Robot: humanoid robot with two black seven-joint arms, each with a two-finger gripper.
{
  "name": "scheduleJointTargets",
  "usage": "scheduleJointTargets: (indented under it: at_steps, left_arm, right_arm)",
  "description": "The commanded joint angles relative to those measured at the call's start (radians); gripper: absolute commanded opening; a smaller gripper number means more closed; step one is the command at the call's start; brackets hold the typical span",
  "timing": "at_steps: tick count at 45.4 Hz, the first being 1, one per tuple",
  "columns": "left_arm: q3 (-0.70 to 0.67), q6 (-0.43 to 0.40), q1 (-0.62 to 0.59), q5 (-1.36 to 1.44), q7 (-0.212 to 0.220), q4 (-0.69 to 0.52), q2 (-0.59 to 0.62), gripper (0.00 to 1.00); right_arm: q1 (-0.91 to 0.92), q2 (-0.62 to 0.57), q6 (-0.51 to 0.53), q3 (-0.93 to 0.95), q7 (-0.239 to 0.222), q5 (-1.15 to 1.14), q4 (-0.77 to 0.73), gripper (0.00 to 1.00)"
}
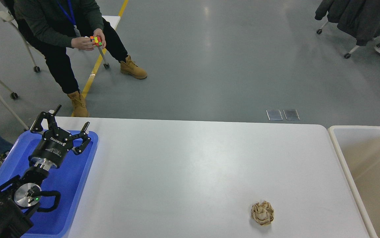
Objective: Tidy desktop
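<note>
The white desktop [190,165] fills the middle of the head view. A crumpled brown paper ball [262,213] lies on it near the front right. My left gripper [72,116] is open and empty, held above the far end of the blue tray [74,185] at the left. My right gripper is out of view.
A cream open bin [341,158] stands off the desktop's right edge; what shows of its inside is bare. A person sits beyond the table at the back left with a colour cube [96,40]. A chair with a coat is at the back right.
</note>
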Motion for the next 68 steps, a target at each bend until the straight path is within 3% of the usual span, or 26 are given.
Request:
scheduleJointTargets:
  at_steps: [1, 15, 34, 48, 68]
  left_arm:
    - [0.000, 0.000, -0.001, 0.000, 0.000, 0.000, 0.000, 0.99]
    - [0.000, 0.000, 0.000, 0.000, 0.000, 0.000, 0.000, 0.99]
    - [-0.002, 0.000, 0.000, 0.000, 0.000, 0.000, 0.000, 0.99]
    - [-0.002, 0.000, 0.000, 0.000, 0.000, 0.000, 0.000, 0.99]
    - [-0.002, 0.000, 0.000, 0.000, 0.000, 0.000, 0.000, 0.99]
  right_arm:
    - [0.287, -0.056, 0.038, -0.221, 0.000, -0.001, 0.116, 1.00]
    - [0.542, 0.110, 0.077, -0.332, -0.001, -0.003, 0.203, 1.00]
    - [0.693, 0.394, 0.155, -0.501, -0.003, 0.003, 0.226, 1.00]
    - [0.789, 0.466, 0.209, -0.573, -0.004, 0.008, 0.372, 1.00]
    - [0.923, 0.478, 0.285, -0.636, -0.004, 0.012, 0.626, 1.00]
